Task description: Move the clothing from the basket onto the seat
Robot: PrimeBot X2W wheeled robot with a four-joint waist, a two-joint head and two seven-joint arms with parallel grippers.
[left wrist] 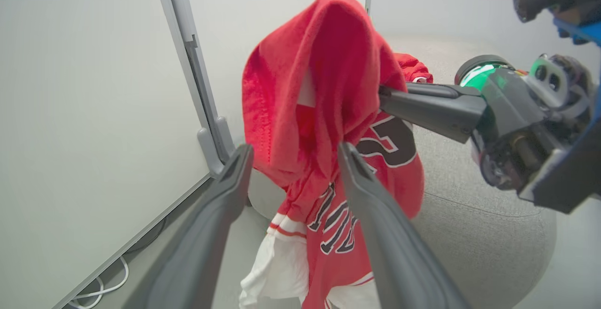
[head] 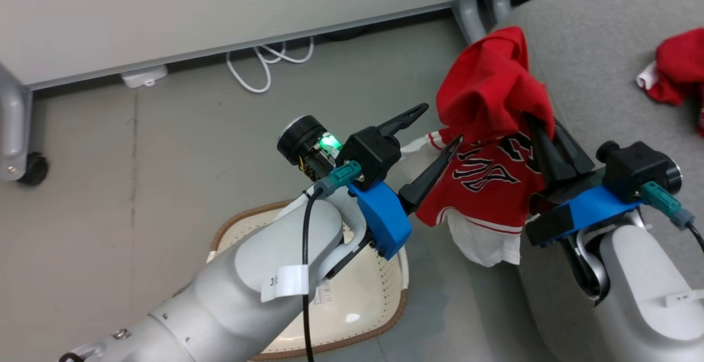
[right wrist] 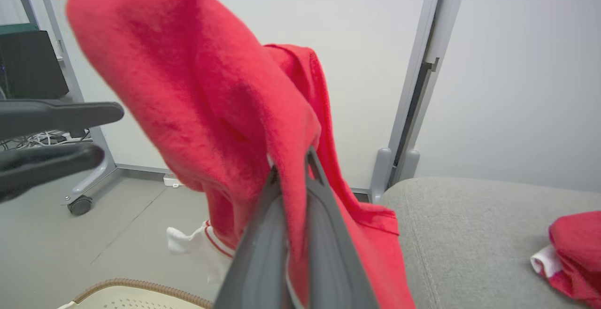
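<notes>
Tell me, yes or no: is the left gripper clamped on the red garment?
No, the left gripper stands wide open, while the red garment hangs from the shut right gripper.

The basket (head: 379,290) lies on the floor (head: 165,158) left of the seat (head: 594,48), the hanging garment (head: 489,109) just beside the seat's left edge, the second garment (head: 679,70) on the seat.

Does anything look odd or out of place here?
The jersey hangs bunched over the shut right claw, dangling beside the seat rather than lying on it.
</notes>
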